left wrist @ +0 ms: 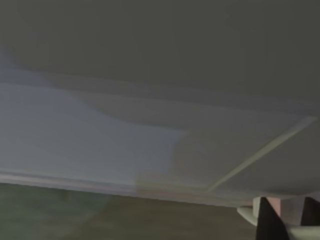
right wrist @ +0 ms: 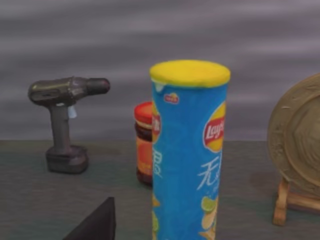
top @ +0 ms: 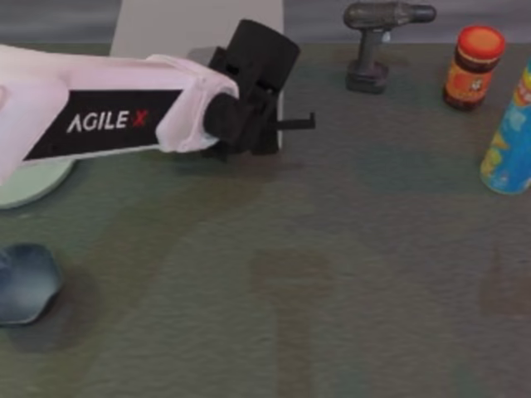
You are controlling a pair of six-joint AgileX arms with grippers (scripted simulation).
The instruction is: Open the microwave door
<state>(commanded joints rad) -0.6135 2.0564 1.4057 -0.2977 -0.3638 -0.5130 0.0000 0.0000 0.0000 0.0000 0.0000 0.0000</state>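
The microwave [top: 166, 25] stands at the table's back, left of centre, showing its flat pale top. My left arm reaches in from the left, and its black gripper [top: 274, 124] sits against the microwave's front, hiding most of that front from above. In the left wrist view the microwave door [left wrist: 150, 100] fills the picture as a broad grey panel with a pale frame line. My left gripper [left wrist: 290, 212] is shut on a pale handle piece at the door's edge. My right gripper [right wrist: 100, 225] shows only as a dark tip and lies outside the top view.
A grey drill [top: 377, 41], a red-lidded jar [top: 471, 66] and a blue chips can [top: 510, 137] stand at the back right. A pale green plate [top: 33, 182] and a blue-grey object [top: 25, 282] lie at the left. A round wooden disc on a stand [right wrist: 297, 145] is beside the can.
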